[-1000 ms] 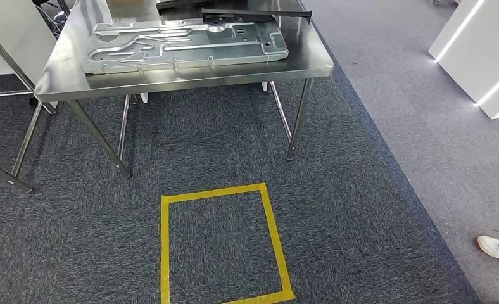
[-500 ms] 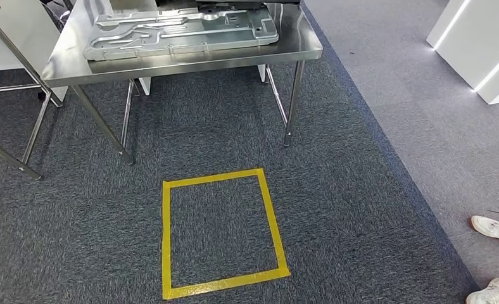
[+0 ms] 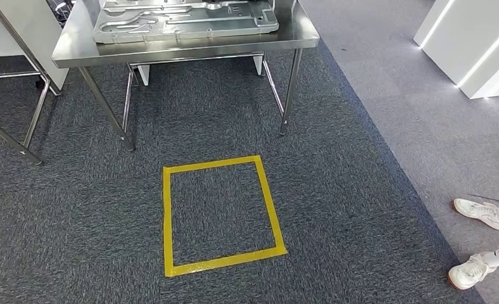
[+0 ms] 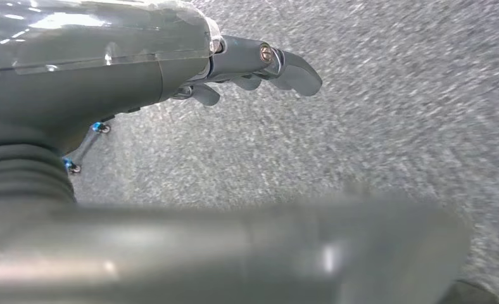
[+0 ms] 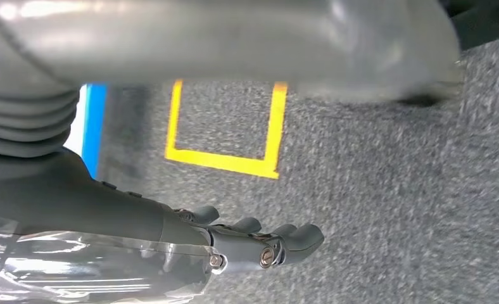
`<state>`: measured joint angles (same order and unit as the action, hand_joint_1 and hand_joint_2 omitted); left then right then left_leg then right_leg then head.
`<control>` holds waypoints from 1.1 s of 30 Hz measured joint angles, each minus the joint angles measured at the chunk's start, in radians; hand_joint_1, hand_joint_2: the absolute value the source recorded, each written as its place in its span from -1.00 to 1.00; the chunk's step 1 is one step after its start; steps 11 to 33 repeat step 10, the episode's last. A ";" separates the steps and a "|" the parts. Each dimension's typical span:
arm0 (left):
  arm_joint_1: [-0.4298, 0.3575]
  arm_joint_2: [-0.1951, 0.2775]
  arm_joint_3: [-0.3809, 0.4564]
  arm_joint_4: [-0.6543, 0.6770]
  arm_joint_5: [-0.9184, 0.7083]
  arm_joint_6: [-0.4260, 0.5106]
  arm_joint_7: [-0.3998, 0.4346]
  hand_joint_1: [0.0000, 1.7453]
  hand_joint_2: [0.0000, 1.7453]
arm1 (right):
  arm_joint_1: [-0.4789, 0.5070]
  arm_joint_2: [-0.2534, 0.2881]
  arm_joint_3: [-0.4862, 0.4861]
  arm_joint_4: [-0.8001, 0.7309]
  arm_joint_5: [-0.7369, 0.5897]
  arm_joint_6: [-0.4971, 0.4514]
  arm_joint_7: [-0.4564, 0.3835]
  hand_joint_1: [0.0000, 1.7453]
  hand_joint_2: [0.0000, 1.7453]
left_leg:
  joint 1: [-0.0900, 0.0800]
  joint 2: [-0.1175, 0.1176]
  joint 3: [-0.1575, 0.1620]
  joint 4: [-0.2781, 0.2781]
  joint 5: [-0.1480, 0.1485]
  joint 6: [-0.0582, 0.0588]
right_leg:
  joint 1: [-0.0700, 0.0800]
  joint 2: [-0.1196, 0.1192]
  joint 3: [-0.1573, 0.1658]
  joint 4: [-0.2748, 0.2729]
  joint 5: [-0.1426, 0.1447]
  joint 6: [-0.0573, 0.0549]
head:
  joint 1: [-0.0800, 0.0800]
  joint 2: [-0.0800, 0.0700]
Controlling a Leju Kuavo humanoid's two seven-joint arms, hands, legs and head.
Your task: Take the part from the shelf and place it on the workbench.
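Stamped metal part (image 3: 187,19) flat on the steel tabletop (image 3: 190,45) beyond the yellow tape square (image 3: 218,215), apparently placed already, left hand (image 4: 247,66) and right hand (image 5: 247,244) hanging over carpet, fingers loosely extended, holding nothing.

- Dark grey speckled carpet (image 3: 76,240) covers most of the floor.
- A square outline of yellow tape (image 3: 218,215) lies on the carpet at the centre.
- At 12 o'clock stands a stainless steel table (image 3: 171,49) on slim metal legs.
- At 10 o'clock are the slanted legs of another metal frame (image 3: 12,142).
- From 1 to 4 o'clock runs a lighter grey floor strip (image 3: 418,120).
- At 2 o'clock stands a white cabinet (image 3: 472,44) with bright light strips.
- At 4 o'clock are a person's white sneakers (image 3: 481,240).
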<state>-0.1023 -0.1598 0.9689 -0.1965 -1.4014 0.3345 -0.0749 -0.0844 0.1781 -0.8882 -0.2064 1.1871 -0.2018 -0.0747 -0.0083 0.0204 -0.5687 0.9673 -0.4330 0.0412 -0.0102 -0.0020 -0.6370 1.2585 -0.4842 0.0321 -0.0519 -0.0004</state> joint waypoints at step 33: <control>0.021 0.004 -0.069 -0.005 0.095 -0.020 0.030 -1.00 -1.00 | -0.002 -0.005 0.116 -0.004 0.003 -0.053 -0.048 -1.00 -1.00 | 0.002 -0.012 -0.080 0.145 -0.068 -0.044 | 0.007 -0.009 0.202 -0.320 -0.035 -0.064 | 0.000 0.000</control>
